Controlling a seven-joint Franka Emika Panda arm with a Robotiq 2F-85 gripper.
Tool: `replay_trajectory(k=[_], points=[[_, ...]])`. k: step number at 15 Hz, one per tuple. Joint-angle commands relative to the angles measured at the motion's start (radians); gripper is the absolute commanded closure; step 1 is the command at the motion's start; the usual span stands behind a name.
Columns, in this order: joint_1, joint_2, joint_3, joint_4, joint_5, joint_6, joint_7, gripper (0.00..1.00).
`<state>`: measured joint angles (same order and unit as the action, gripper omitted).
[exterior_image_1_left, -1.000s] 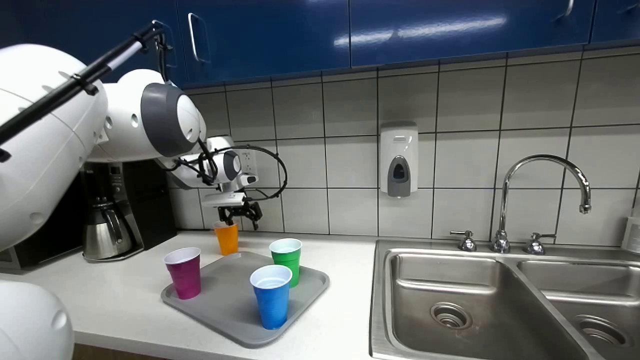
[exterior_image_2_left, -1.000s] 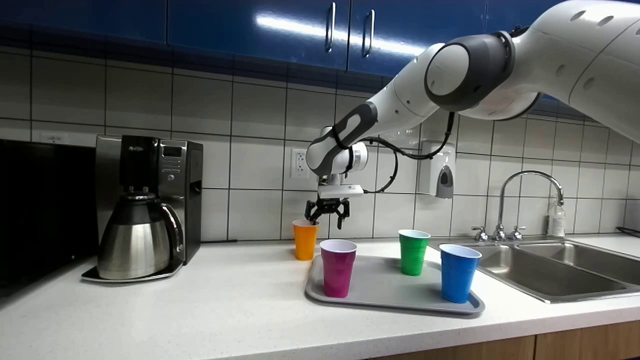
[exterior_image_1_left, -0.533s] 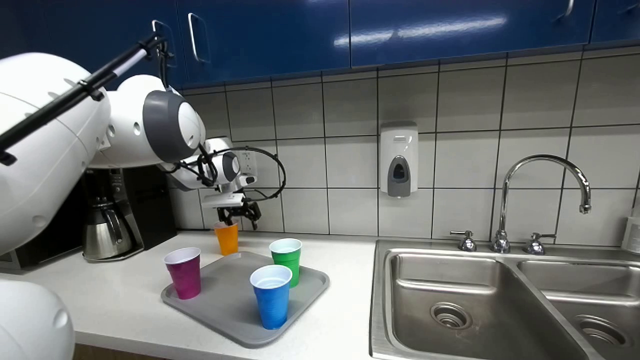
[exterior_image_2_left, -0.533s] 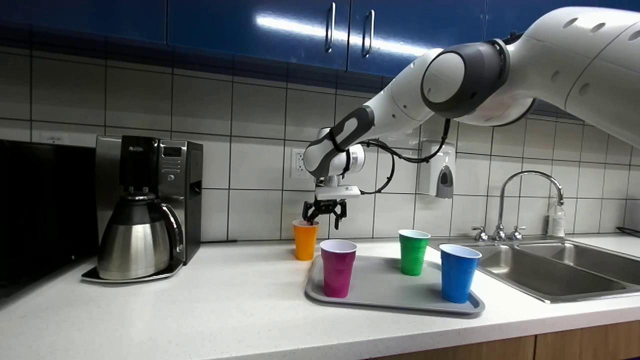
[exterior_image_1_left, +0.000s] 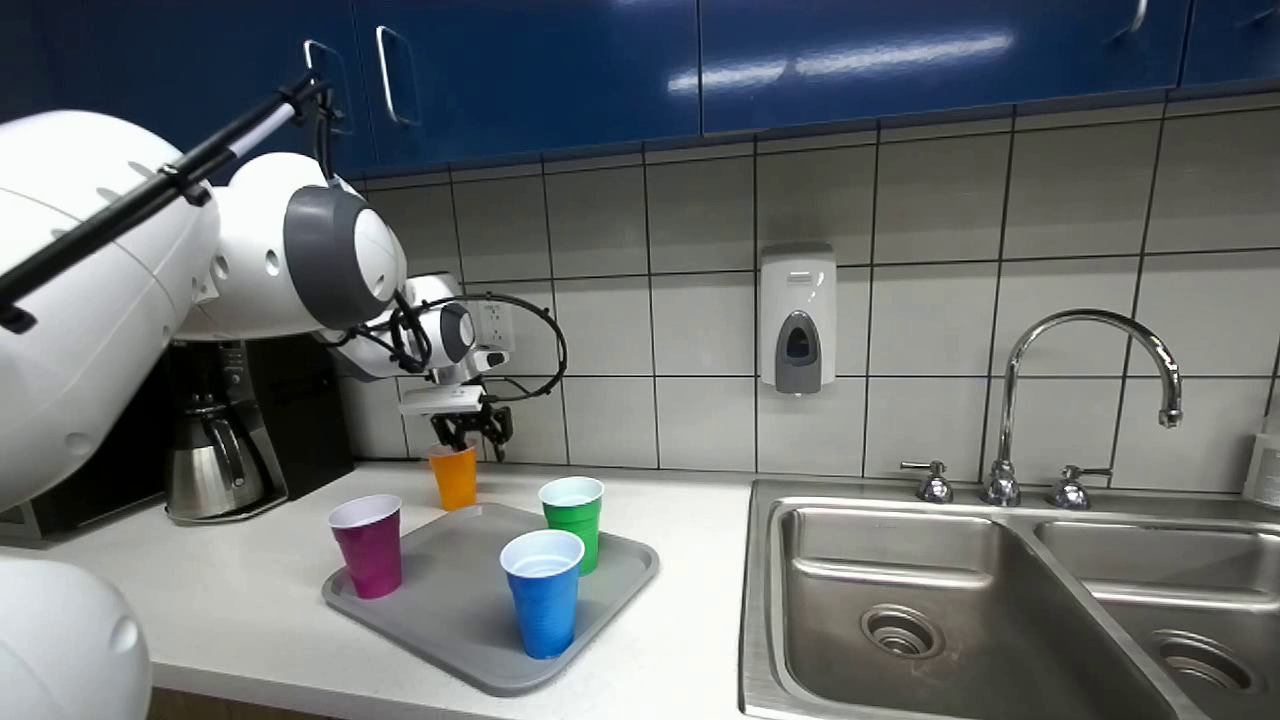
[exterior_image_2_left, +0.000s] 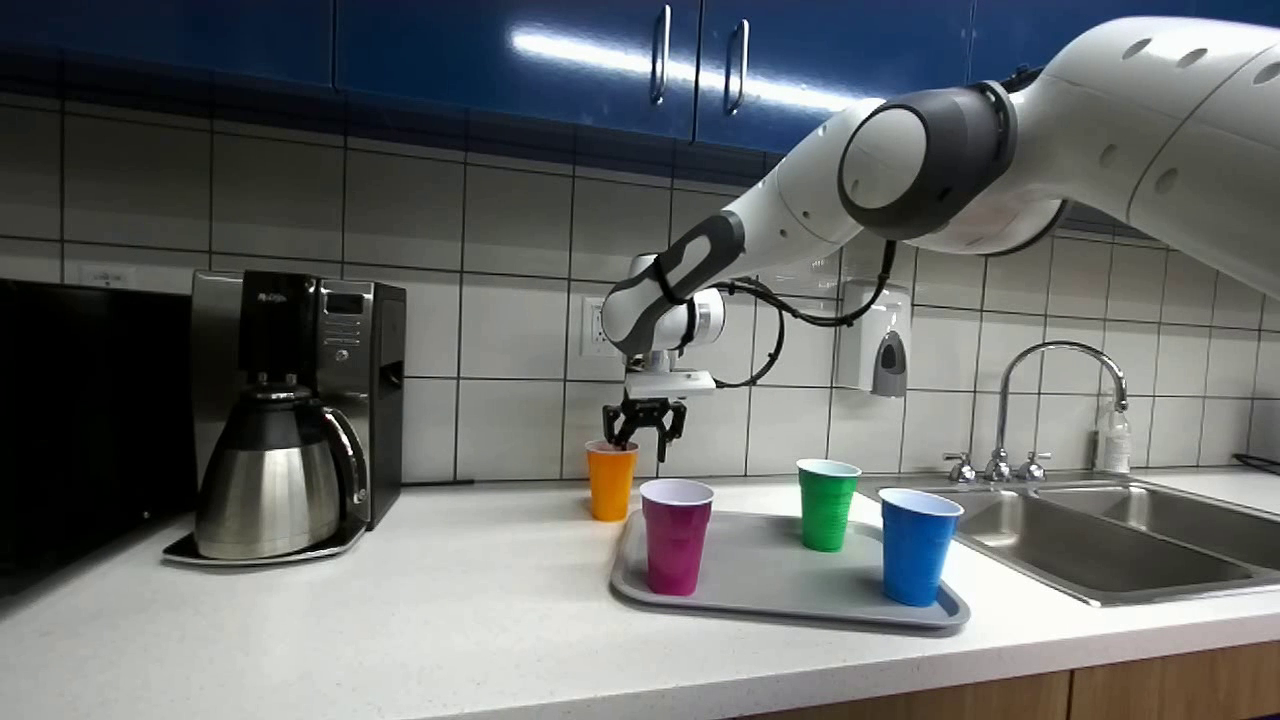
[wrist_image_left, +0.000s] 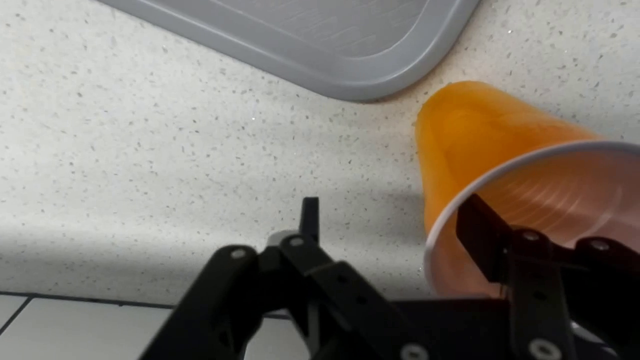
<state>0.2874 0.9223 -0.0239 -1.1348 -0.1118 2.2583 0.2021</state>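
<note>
Best to close the end effector (wrist_image_left: 391, 212), fingers apart astride the rim of the orange cup (exterior_image_2_left: 610, 483), softly without tipping it.

White glare streaks the flat, glossy blue cabinet doors (exterior_image_2_left: 510, 75) in both exterior views, the pale tiled wall (exterior_image_2_left: 400, 190) is dim beneath them, and in the wrist view soft shadow bands the speckled white countertop (wrist_image_left: 165, 160) while the black jointed gripper (wrist_image_left: 390, 210) looks slightly blurred.
</note>
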Motion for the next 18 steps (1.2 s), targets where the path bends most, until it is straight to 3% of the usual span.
replay_trajectory(k=[1,5,7,18], points=[[0.007,0.016,-0.001,0.035,-0.014,-0.003,0.020,0.58],[0.012,0.013,-0.001,0.030,-0.014,-0.003,0.022,0.89],[0.013,0.010,0.000,0.026,-0.013,-0.002,0.021,1.00],[0.016,-0.009,0.012,0.020,-0.003,0.012,0.015,0.99]])
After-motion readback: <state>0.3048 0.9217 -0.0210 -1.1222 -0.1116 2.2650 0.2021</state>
